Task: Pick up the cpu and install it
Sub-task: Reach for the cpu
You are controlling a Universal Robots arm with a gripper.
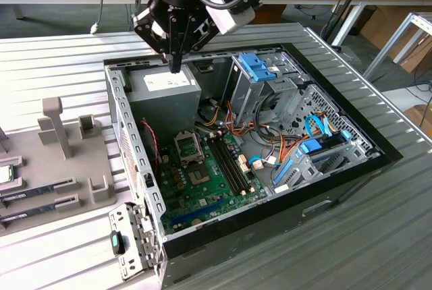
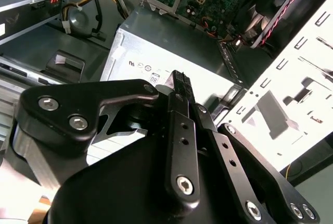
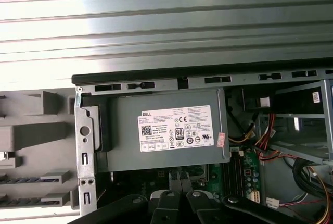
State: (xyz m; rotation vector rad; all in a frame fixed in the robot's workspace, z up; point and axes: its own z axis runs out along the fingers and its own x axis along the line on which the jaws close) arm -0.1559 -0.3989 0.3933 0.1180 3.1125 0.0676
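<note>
The cpu [image 1: 4, 172], a small silver-grey square, lies on the grey holder tray [image 1: 61, 168] at the exterior view's far left, cut by the frame edge. My gripper [image 1: 175, 66] hangs well to its right, over the grey power-supply box [image 1: 165, 88] at the back of the open computer case [image 1: 270, 202]. Its fingers are pressed together with nothing between them. In both wrist views the gripper [image 2: 180, 77] [image 3: 178, 175] points down at the power-supply box [image 3: 166, 130]. The motherboard's cpu socket [image 1: 187, 144] stands open and bare in front of the box.
Two memory sticks [image 1: 30, 192] lie in slots on the tray, and upright grey posts [image 1: 55, 125] stand on it. Inside the case are a drive cage with blue latches [image 1: 260, 67], bundled cables [image 1: 270, 145] and a dark motherboard chip [image 1: 199, 174]. The ribbed metal table [image 1: 67, 54] surrounds the case.
</note>
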